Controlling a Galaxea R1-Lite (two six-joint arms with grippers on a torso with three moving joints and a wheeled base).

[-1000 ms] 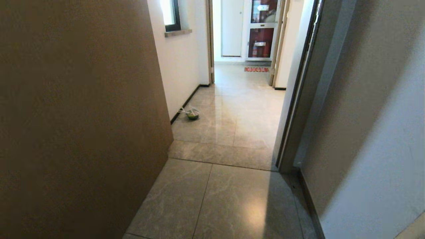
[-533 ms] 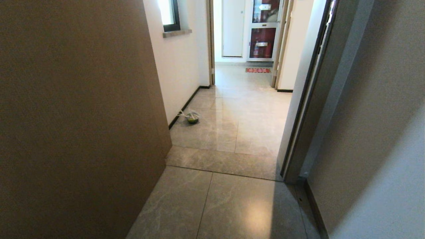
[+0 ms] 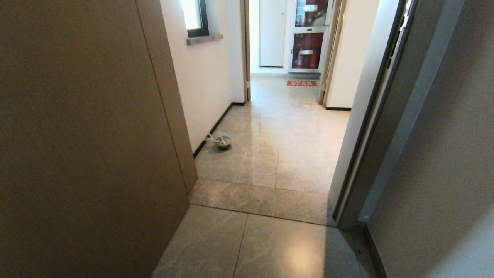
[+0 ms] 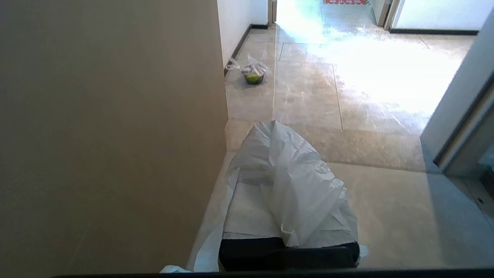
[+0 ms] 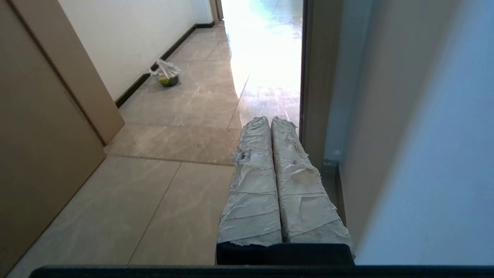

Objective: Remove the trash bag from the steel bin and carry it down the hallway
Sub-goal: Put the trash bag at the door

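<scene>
Trash bag (image 4: 287, 185) — thin white plastic — drapes over our left gripper (image 4: 273, 127), whose jaws are closed on it, low above the tiled hallway floor (image 3: 301, 154). Our right gripper (image 5: 270, 120) hangs beside the door frame (image 5: 314, 77), taped fingers (image 5: 252, 162) pressed together, holding nothing. Ahead, a white-and-green bag (image 3: 223, 141) sits on the floor by the skirting (image 3: 214, 127) — well apart from us.

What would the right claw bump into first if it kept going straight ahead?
Probably nothing soon. The right claw, shut, points through the open doorway, over the shiny floor. The door frame is very close beside it, so it might brush that; depth is hard to judge.
</scene>
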